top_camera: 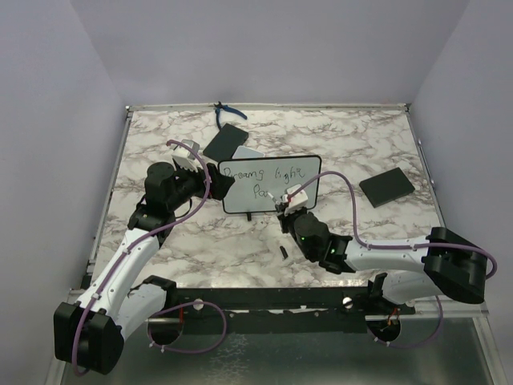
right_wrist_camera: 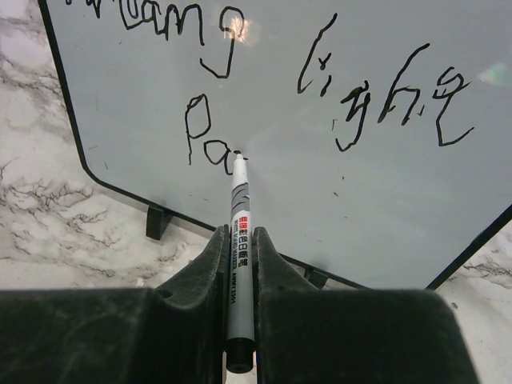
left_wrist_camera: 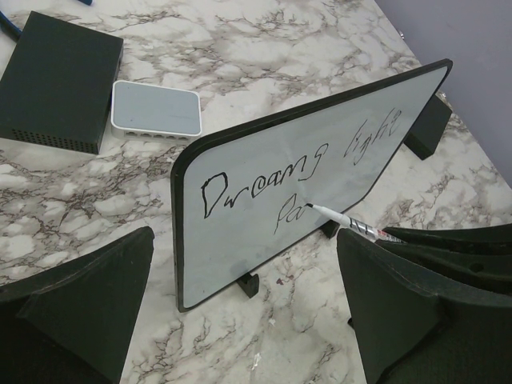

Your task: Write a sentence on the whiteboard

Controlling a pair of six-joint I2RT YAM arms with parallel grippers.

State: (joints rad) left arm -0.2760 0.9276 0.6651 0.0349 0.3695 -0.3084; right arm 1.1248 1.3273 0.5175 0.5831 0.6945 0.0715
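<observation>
Right wrist view shows right hand (right_wrist_camera: 238,232) clamping marker (right_wrist_camera: 240,260); left hand (left_wrist_camera: 244,236) spread wide.

Splayed left gripper (top_camera: 210,176), closed right gripper (right_wrist_camera: 240,264)

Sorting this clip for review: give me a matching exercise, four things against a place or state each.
1 marker
2 left gripper
3 whiteboard
4 grey-white box

a open
b lying beside a black box
c standing on its feet
d clamped in the right gripper

Pairs: 1-d, 2-a, 3-c, 4-b
</observation>
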